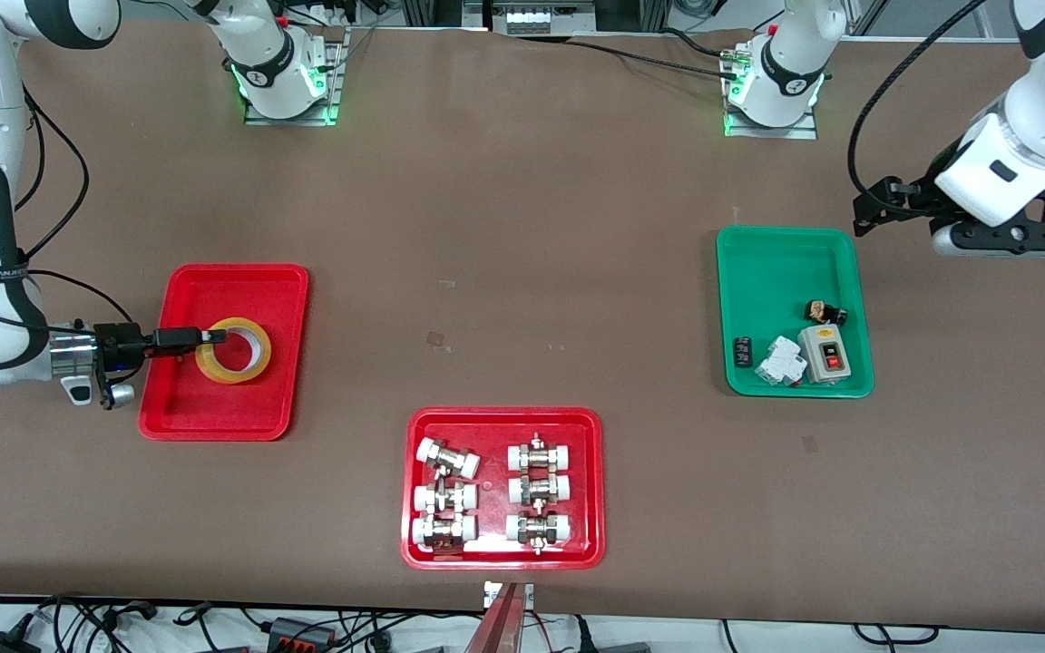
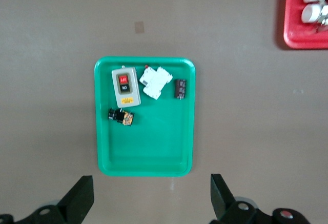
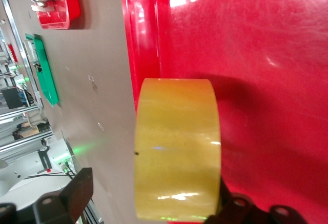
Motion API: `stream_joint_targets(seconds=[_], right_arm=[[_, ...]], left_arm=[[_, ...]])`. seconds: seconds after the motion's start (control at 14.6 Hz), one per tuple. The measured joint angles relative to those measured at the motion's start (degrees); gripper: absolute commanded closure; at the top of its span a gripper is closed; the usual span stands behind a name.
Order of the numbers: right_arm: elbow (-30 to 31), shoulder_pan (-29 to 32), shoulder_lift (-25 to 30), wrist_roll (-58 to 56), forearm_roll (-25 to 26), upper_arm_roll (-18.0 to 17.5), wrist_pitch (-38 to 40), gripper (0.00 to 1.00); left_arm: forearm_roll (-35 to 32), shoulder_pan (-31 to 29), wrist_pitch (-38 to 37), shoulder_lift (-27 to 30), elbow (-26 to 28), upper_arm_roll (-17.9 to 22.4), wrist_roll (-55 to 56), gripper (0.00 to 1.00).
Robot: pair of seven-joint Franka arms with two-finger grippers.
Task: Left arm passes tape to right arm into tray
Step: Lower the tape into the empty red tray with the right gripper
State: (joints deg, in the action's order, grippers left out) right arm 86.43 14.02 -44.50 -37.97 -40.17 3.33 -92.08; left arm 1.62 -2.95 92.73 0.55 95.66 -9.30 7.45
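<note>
We find the tape (image 1: 234,350) in the tray (image 1: 180,413), right claw (image 1: 216,337) open around its wall through the core. Light, stiff, slick; grip across that wall. Left claw (image 2: 151,196) waits open, empty.

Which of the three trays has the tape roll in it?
The plain red tray at the right arm's end holds the tape; the others hold fittings or electrical parts.

tape (image 1: 234,351): translucent yellow, pale core | tray (image 1: 223,408): plain glossy red | wider tray (image 1: 502,553): red, white-capped silver fittings (image 1: 446,459) | third tray (image 1: 776,272): green | switch box (image 1: 825,354): grey, red button | table (image 1: 522,227): brown
</note>
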Motion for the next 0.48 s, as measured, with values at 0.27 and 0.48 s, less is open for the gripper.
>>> stream_joint_targets(seconds=[0.27,0.48], right_arm=[[-0.4,-0.2,0.0,-0.2,7.0,-0.4,-2.9,0.00],[-1.0,-2.9,0.7,-0.3,16.2,-0.9,-7.4,0.00]], left_arm=[[0.0,0.0,-0.5,-0.3,-1.4,0.1,0.3,0.00],[0.0,-0.1,-0.6,-0.3,-1.6,0.4,0.4,0.00]])
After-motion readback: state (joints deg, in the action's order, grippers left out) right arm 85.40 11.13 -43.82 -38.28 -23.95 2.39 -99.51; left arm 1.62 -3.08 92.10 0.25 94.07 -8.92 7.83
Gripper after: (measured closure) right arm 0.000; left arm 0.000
